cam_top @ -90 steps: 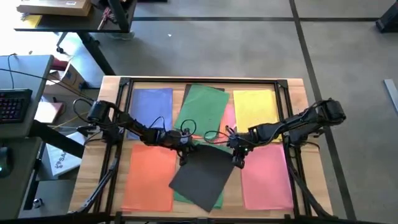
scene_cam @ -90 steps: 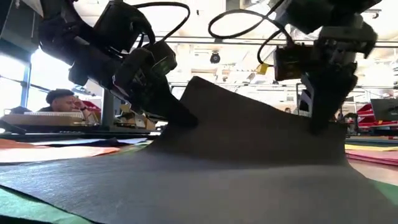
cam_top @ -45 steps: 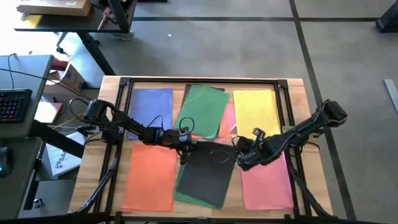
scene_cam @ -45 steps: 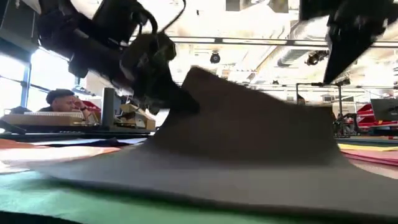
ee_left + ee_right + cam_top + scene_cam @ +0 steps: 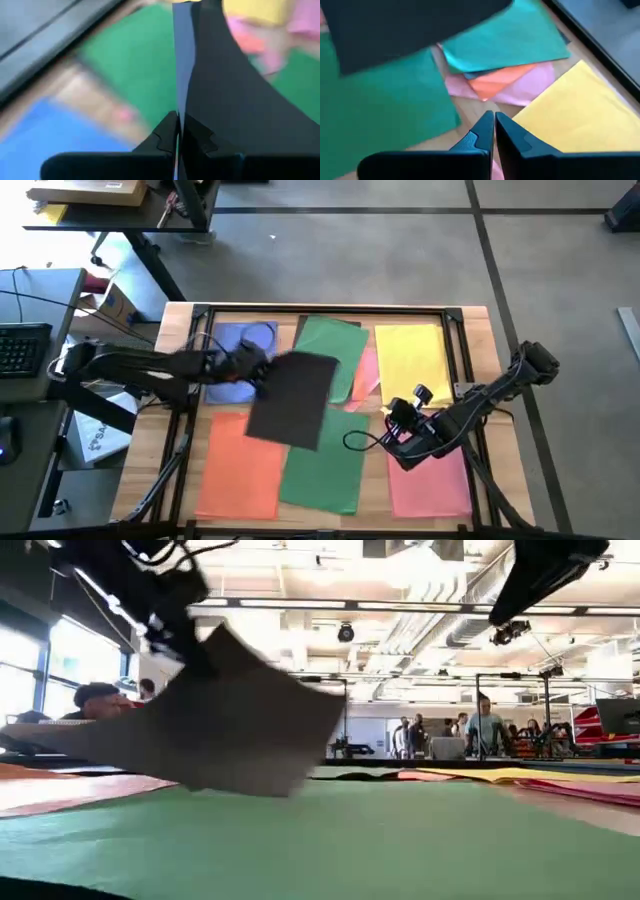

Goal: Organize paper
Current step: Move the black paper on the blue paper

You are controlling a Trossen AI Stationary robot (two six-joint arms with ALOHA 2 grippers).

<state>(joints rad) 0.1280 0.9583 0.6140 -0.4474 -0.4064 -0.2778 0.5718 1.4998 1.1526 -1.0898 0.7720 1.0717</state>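
Observation:
A dark grey sheet of paper (image 5: 292, 398) is up in the air over the middle left of the table, with my left gripper (image 5: 260, 372) shut on it. Flat on the wood lie a blue sheet (image 5: 232, 340), a far green sheet (image 5: 335, 345), a yellow sheet (image 5: 410, 355), an orange sheet (image 5: 240, 470), a near green sheet (image 5: 325, 470) and a pink sheet (image 5: 432, 480). Pink and orange sheets (image 5: 510, 82) stick out from under the far green one. My right gripper (image 5: 395, 418) is shut on nothing, between the near green and the yellow sheet. My left gripper pinches the dark grey sheet's left edge (image 5: 183, 107) between its two fingers (image 5: 165, 135), coming steeply down from the table's left. The sheet (image 5: 240, 730) spreads away from the fingers, tilted and bowed, above the sheets below it.
A black frame (image 5: 320, 310) runs round the table's edges. A desk with a keyboard (image 5: 22, 350) stands to the left. People (image 5: 480, 730) stand far off in the room behind the table.
My right gripper has let go of the dark grey sheet and drawn back toward the near right. My left gripper has pulled back toward the table's left and risen, carrying the sheet off the near green sheet and up, clear of the table.

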